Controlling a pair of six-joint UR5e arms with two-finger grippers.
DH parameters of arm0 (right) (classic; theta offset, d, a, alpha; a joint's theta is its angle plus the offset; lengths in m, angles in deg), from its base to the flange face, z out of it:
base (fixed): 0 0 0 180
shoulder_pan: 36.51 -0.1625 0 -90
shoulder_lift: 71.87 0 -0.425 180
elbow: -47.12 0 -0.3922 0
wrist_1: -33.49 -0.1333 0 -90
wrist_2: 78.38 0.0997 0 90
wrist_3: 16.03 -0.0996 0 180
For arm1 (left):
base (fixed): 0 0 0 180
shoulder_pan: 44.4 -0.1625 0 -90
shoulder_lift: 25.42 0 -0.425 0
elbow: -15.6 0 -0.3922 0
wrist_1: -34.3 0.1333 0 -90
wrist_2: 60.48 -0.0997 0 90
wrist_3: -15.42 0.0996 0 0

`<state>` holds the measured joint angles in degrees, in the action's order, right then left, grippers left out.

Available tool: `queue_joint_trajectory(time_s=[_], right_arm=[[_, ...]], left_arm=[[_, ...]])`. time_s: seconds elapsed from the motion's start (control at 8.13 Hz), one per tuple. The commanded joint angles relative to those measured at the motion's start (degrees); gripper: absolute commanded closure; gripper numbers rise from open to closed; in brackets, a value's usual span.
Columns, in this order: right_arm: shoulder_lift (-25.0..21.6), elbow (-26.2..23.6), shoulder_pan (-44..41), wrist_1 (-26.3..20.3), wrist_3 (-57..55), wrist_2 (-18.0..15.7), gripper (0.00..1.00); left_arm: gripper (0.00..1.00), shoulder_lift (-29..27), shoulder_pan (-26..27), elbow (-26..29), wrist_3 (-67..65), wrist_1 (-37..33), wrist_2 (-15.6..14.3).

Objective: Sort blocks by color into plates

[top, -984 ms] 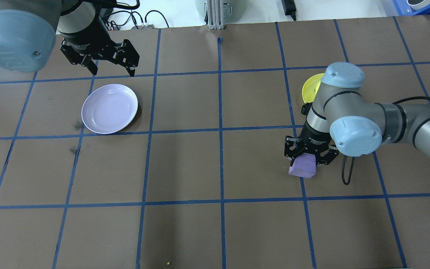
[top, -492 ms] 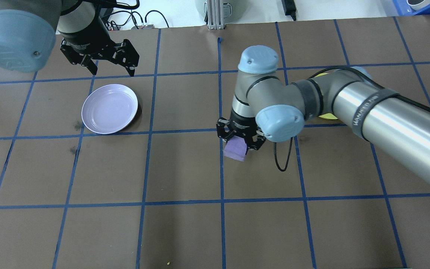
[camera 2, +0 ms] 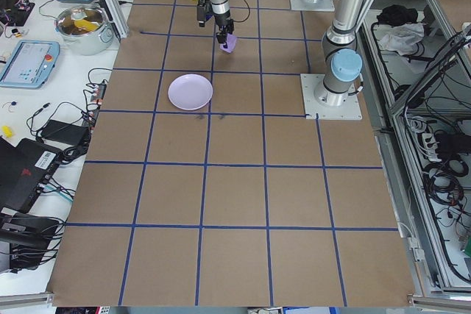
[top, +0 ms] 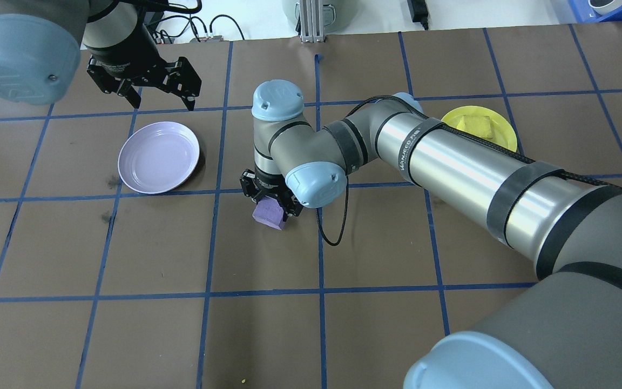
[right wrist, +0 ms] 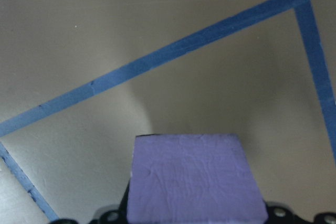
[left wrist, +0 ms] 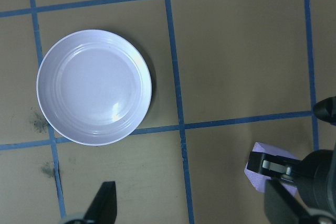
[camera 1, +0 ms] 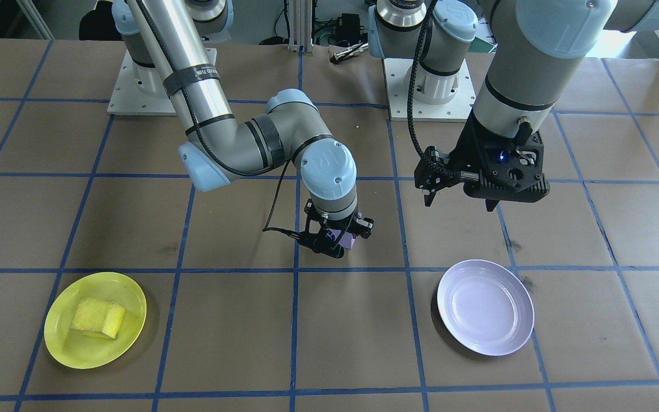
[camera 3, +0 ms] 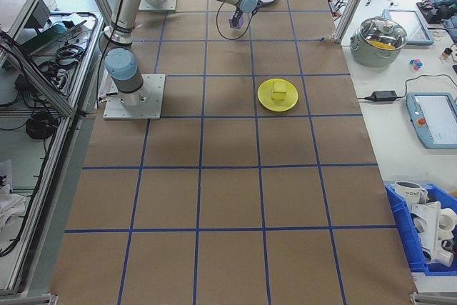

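Two plates, two blocks, two grippers.

Front view: the yellow block point(camera 1: 99, 318) lies in the yellow plate point(camera 1: 129, 332); the right gripper point(camera 1: 334, 239) is clamped on the purple block point(camera 1: 348, 239) above the table, well apart from the lavender plate point(camera 1: 485, 306); the left gripper point(camera 1: 460, 193) hangs spread, holding nothing.
Overhead: the purple block sits between the right gripper's fingers, right of the lavender plate.
Right wrist: the block fills the lower frame.
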<state>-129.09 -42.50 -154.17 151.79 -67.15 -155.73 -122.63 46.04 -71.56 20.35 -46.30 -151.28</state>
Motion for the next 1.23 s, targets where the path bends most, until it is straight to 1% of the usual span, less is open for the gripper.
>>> queue_joint_trajectory(time_s=[0.0,0.12,0.25,0.37,0.61,0.74,0.86,0.98,1.11], right_arm=[[0.7,0.9,-0.8,0.5,0.0,-0.4,0.0],[-0.1,1.1,0.0,-0.1,1.8,-2.9,0.0],[-1.7,0.9,0.8,-1.2,6.1,-5.7,0.0],[-3.8,1.0,3.4,-5.0,8.6,-6.0,0.0],[-10.3,0.9,10.9,-15.8,21.9,-6.3,0.0],[-13.5,0.9,15.3,-21.2,27.9,-6.4,0.0],[-17.1,0.9,19.7,-26.7,33.1,-6.8,0.0],[-20.3,0.9,22.9,-30.0,38.0,-9.4,0.0],[-23.4,1.0,24.9,-32.0,40.5,-12.4,0.0]], left_arm=[[0.0,0.2,0.0,0.0,0.0,0.0,0.3],[0.0,0.0,-0.1,0.0,0.1,0.0,1.0],[0.0,-0.1,0.0,0.0,0.0,0.0,1.0],[0.0,-0.3,0.0,0.0,0.0,-0.1,0.5],[0.0,-0.7,0.7,-0.1,1.4,-0.6,0.6],[0.0,-0.9,1.2,-0.7,3.3,-0.8,1.1],[0.0,-0.9,2.1,-2.6,3.4,-0.8,3.3],[0.0,-1.0,3.8,-4.5,3.7,-0.7,4.1],[0.0,-1.1,5.3,-6.8,4.9,-0.6,4.1]])
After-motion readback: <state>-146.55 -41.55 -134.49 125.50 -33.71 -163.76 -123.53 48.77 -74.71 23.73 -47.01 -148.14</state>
